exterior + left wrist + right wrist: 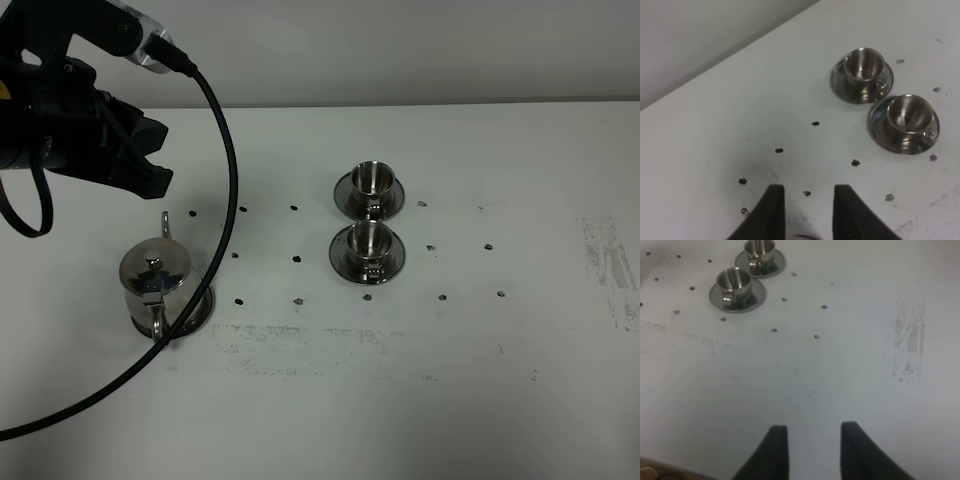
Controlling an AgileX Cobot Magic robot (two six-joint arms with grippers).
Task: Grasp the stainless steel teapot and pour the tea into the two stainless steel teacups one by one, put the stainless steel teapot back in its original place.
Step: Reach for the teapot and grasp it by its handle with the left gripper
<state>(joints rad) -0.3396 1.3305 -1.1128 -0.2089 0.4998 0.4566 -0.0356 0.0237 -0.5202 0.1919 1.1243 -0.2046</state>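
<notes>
The stainless steel teapot (155,275) stands upright on its round steel tray (200,312) at the table's left, lid on, spout pointing away. No tea shows. The two stainless steel teacups (370,180) (367,240) sit on saucers in the middle, one behind the other. They also show in the left wrist view as teacups (865,65) (909,112) and in the right wrist view as teacups (760,247) (735,282). My left gripper (150,172) (809,187) hovers behind the teapot and apart from it, fingers slightly apart over bare table. My right gripper (813,426) hangs over bare table right of the cups, fingers slightly apart, holding nothing.
A thick black cable (225,200) loops from the left arm down past the teapot's right side to the picture's left edge. Small dark marks (297,259) dot the white table, and scuffed patches (610,265) lie at the right.
</notes>
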